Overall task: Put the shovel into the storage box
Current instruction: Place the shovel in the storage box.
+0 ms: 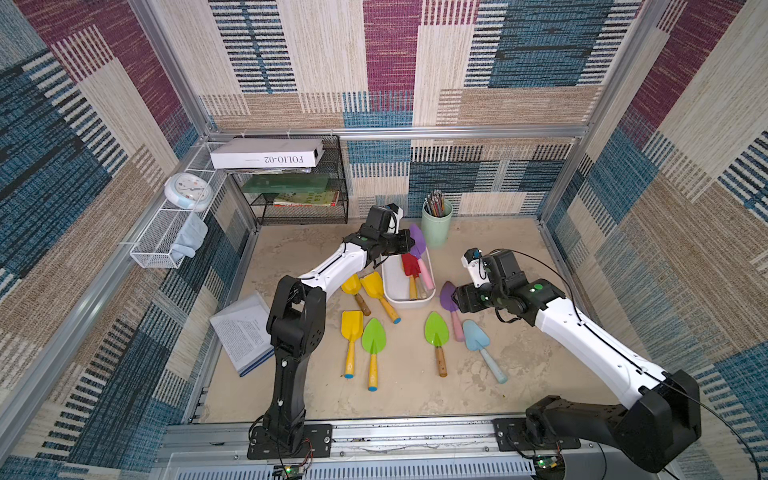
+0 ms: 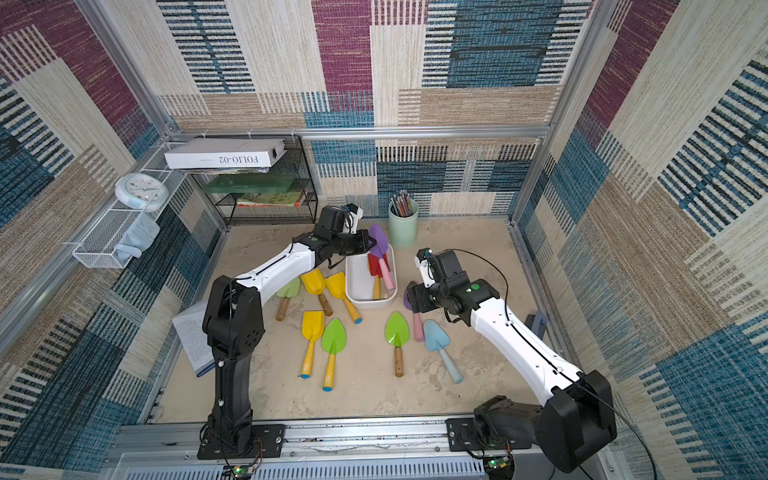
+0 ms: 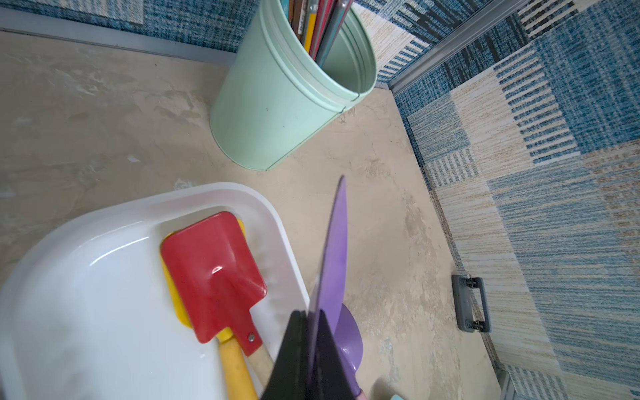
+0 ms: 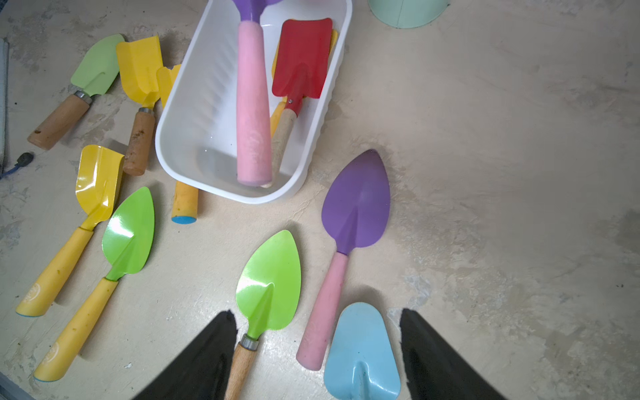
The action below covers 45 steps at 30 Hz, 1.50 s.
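The box (image 1: 392,284) holds a red shovel (image 1: 410,265) over a yellow shovel (image 3: 235,360), plus the pink handle of the purple shovel (image 1: 418,237). The left arm reaches over the box's far end, left gripper (image 3: 310,315) clamped on the purple blade. The right gripper (image 4: 317,313) hangs spread wide, empty, above a second purple shovel (image 4: 356,207) beside the box.

Bare table (image 1: 415,399) lies open on the right of the frame, while loose shovels (image 1: 374,340) crowd the left and lower sides of the storage box (image 1: 409,304), a pencil cup (image 1: 436,230) stands just above it, and a gripped purple shovel (image 1: 417,239) overhangs its upper end.
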Tool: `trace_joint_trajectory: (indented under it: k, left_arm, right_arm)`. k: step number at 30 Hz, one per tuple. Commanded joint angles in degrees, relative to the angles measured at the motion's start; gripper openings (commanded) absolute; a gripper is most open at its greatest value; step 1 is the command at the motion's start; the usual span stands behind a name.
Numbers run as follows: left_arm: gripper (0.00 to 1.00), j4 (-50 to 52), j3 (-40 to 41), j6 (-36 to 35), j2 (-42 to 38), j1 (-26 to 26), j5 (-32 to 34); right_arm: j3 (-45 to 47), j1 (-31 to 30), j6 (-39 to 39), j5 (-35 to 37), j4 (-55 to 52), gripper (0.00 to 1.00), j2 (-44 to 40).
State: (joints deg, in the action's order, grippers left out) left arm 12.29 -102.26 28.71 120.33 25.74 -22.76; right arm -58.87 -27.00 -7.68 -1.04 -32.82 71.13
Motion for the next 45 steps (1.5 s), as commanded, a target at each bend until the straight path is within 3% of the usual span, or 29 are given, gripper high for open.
trace_joint_trajectory:
  k: [1,11,45]
  left_arm:
    - [0.0,3.61,-2.97,-2.58,1.24,-1.27,-2.85]
    - [0.0,13.19,-11.45,-7.91,7.96,-3.37,-5.93]
    - [0.0,15.64,-11.42,-9.89,13.41,-3.51,-2.66]
  right_arm:
    - [0.34,-0.01,-0.61,0.6,1.22,0.78,-0.43]
    - [0.38,-0.03,-0.59,0.6,1.18,0.76,0.48]
    - [0.42,0.0,-0.47,-0.28,1.69,0.75,2.09]
